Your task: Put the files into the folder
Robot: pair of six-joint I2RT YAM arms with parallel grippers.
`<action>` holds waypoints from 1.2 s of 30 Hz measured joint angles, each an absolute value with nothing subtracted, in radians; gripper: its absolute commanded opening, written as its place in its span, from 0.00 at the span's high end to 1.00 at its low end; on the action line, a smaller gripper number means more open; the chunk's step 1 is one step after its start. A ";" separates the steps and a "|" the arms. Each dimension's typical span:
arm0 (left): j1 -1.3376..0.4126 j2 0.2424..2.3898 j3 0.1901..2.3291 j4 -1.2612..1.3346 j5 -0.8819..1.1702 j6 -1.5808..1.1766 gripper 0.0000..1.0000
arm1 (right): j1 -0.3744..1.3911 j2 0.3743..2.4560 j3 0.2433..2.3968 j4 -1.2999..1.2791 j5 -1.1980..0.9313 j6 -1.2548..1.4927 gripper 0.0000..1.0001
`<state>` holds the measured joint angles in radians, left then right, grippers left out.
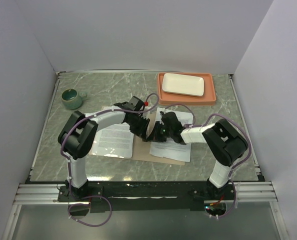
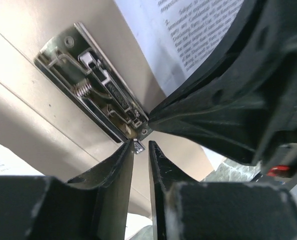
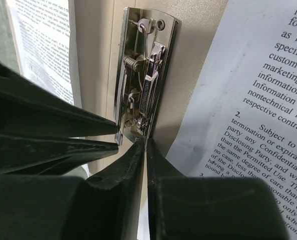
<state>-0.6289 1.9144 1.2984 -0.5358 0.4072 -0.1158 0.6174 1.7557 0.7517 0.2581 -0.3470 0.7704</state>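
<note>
The tan folder [image 1: 144, 153] lies open in the middle of the table, with a metal spring clip [image 3: 146, 75] on its spine. One printed file [image 1: 113, 140] lies on its left half and another [image 1: 176, 149] on its right half. My left gripper [image 1: 144, 133] is at the clip's near end, its fingers nearly closed on a small metal tab [image 2: 137, 146] of the clip [image 2: 96, 90]. My right gripper [image 3: 146, 142] is shut, with its tips touching the same end of the clip. It also shows in the top view [image 1: 154, 134], tip to tip with the left gripper.
A salmon-orange tray [image 1: 211, 95] holding a white plate [image 1: 183, 84] stands at the back right. A green cup [image 1: 72, 98] stands at the back left. White walls close in the table on three sides.
</note>
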 measured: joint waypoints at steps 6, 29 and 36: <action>-0.612 1.914 1.282 -0.535 0.408 -0.116 0.68 | 0.617 1.757 0.734 0.294 -0.349 0.789 0.89; -0.582 1.912 1.250 -0.562 0.433 -0.098 0.72 | 0.617 1.768 0.719 0.337 -0.356 0.806 0.91; -0.582 1.898 1.250 -0.562 0.460 -0.098 0.72 | 0.617 1.776 0.719 0.352 -0.364 0.817 0.91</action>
